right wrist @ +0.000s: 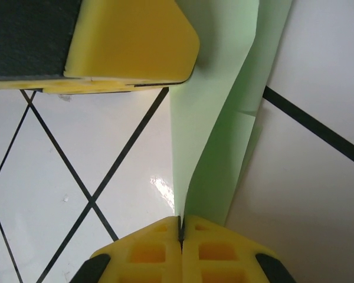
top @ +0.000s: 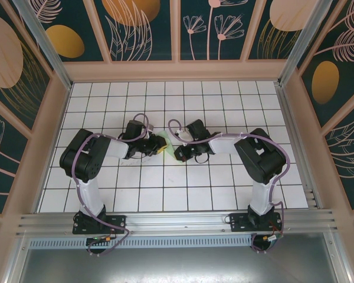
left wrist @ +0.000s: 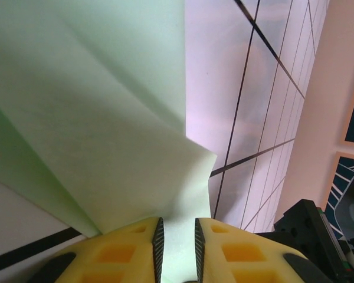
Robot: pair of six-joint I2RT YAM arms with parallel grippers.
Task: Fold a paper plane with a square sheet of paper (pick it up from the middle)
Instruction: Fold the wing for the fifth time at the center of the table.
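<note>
The square sheet of paper [top: 164,141] is pale mint green and lies creased and folded at the middle of the table, between both grippers. In the left wrist view the paper [left wrist: 106,118] spreads in layered folds ahead of my left gripper [left wrist: 177,227], whose jaws stand slightly apart with paper showing in the gap. In the right wrist view the paper [right wrist: 224,118] is a narrow upright strip, and my right gripper [right wrist: 181,223] is shut on its near edge. A yellow left finger [right wrist: 130,41] rests by the strip's far end. From above, the left gripper [top: 158,150] and right gripper [top: 178,154] hide most of the paper, so I cannot tell whether it has the paper plane's shape.
The white grid-tile table [top: 224,194] extends on all sides of the grippers. Wooden walls [top: 177,71] close the back and both sides. An aluminium rail [top: 177,221] carrying the arm bases runs along the near edge. Part of the right arm [left wrist: 318,236] sits close to the left gripper.
</note>
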